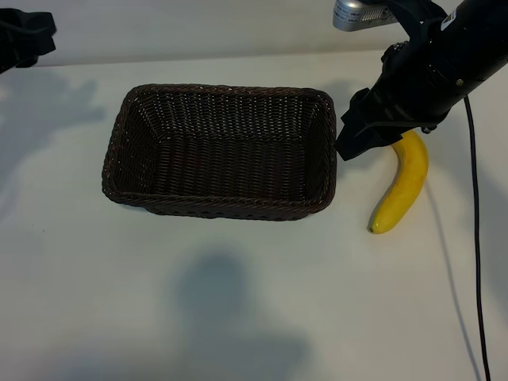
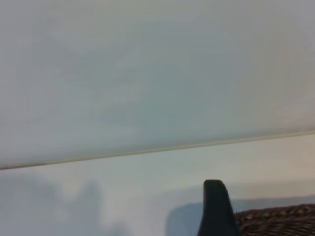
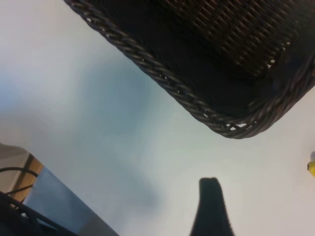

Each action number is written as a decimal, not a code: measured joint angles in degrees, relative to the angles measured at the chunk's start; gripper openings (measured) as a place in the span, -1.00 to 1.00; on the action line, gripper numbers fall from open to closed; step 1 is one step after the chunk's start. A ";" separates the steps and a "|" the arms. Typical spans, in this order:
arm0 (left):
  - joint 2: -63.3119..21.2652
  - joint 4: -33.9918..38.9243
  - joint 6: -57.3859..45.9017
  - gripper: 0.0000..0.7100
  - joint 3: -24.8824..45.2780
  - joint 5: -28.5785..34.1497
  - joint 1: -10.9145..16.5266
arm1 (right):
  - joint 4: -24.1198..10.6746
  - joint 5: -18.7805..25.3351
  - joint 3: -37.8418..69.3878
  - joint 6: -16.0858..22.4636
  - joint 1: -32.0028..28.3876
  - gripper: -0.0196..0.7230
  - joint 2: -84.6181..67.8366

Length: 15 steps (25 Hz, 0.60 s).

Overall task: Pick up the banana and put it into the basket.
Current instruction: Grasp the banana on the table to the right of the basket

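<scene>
1. Your right tool hangs over the white worktop, in the gap between the basket and the banana, tilted downward.
2. Its fingers stand apart with nothing between them; in the right wrist view only one dark fingertip shows, over bare worktop.
3. The banana lies flat on the worktop just beside that tool, on the side away from the basket. Its upper end passes under the tool's black body, and its lower tip points toward the near edge of the worktop. No finger touches it as far as you can see.
4. The dark brown wicker basket sits on the tool's other side, its near short wall close to the fingertips. It sits upright with its braided rim up, and nothing lies inside it.
5. Your left tool is held off at the far corner of the worktop, well apart from the basket. One dark fingertip shows in the left wrist view, with a piece of the basket rim beyond it; its fingers are apart and hold nothing.
6. A black cable trails down the worktop beyond the banana.
</scene>
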 joint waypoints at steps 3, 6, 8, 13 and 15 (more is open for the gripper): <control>0.00 0.00 0.14 0.41 0.00 1.40 0.00 | 0.00 0.00 0.00 -0.04 0.00 0.44 0.00; 0.00 -0.07 0.16 0.41 0.00 1.84 0.00 | -0.05 0.00 0.00 -0.04 0.00 0.44 0.00; 0.00 -0.10 -0.37 0.41 0.00 1.53 0.00 | -0.05 0.00 0.00 -0.04 0.00 0.44 0.00; -0.02 -0.14 -3.76 0.41 1.44 -3.51 0.00 | -0.05 0.00 0.00 -0.06 0.00 0.44 0.00; -0.02 -0.14 -4.17 0.41 3.46 -5.49 0.00 | -0.05 0.00 0.00 -0.06 0.00 0.44 0.00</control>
